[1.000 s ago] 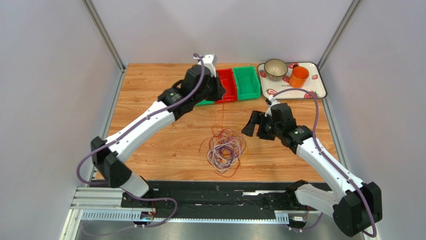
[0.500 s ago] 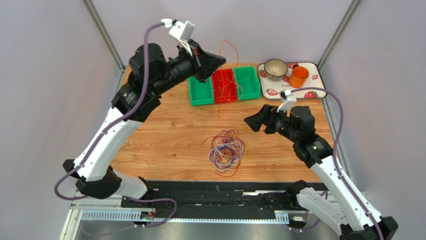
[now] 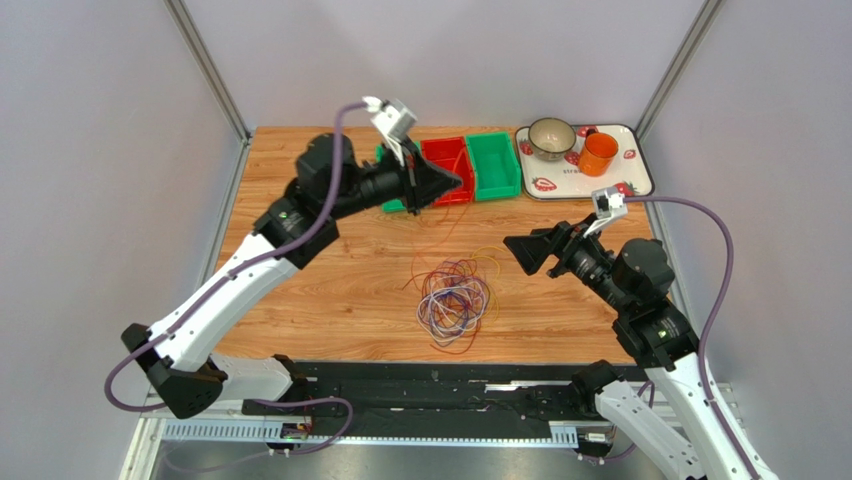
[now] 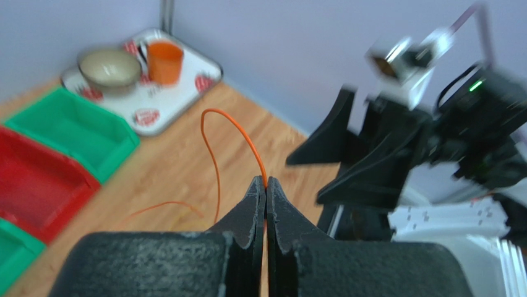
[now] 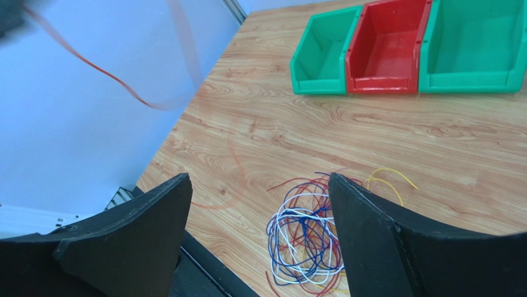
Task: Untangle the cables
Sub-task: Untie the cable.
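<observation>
The cables [image 3: 455,300] lie in a loose tangle of red, blue, white, purple and yellow loops on the wooden table; the right wrist view shows the same cables [image 5: 306,232]. My left gripper [image 3: 455,183] hangs above the table in front of the bins, shut on a thin orange cable [image 4: 213,142]. That orange cable [image 3: 437,228] trails down toward the tangle. In its own view the left gripper [image 4: 266,182] pinches the wire at the very tips. My right gripper [image 3: 515,252] is held above the table right of the tangle, open and empty, its fingers [image 5: 260,178] wide apart.
Three bins stand at the back: green [image 5: 321,59], red [image 5: 386,52], green [image 5: 473,49]. A white tray [image 3: 640,180] at the back right carries a bowl [image 3: 551,138] and an orange cup [image 3: 598,153]. Walls close in on both sides.
My left arm rose from the bins with the orange cable. The right arm rose as well.
</observation>
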Controlling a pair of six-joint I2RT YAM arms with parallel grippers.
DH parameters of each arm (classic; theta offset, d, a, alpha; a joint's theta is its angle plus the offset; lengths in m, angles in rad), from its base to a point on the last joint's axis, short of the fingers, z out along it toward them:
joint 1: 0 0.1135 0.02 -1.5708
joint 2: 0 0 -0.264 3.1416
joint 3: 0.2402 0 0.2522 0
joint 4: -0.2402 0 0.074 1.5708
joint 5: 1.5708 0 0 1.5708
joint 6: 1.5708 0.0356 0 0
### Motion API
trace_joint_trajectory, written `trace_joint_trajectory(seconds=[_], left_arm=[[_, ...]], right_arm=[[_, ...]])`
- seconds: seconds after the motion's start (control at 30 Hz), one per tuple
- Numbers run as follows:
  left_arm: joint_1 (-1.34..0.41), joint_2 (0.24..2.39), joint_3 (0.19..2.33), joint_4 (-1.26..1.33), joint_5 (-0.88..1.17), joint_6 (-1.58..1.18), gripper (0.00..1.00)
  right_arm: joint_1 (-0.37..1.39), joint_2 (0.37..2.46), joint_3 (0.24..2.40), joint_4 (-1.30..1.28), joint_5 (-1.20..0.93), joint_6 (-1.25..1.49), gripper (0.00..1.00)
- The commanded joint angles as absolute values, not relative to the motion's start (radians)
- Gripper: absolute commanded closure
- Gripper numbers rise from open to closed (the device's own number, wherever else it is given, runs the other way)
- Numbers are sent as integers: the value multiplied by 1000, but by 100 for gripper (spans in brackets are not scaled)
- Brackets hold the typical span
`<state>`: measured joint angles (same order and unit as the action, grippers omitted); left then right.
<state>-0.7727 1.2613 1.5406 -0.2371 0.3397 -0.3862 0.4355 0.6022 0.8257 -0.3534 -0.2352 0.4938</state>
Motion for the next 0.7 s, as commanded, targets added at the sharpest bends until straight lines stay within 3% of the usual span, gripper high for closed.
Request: trace_joint_trajectory(seconds=[0.0, 0.2, 0.67], left_arm=[[-778, 1276, 1372, -153, 500, -365, 100], [-778, 1334, 1258, -86, 653, -362, 100], [-776, 1402, 1278, -52, 1027, -305, 100]], right_arm=[[439, 571, 859, -330, -293, 457, 15], [439, 587, 914, -383, -324, 442, 15], [439, 667, 943, -362, -492, 365, 20]])
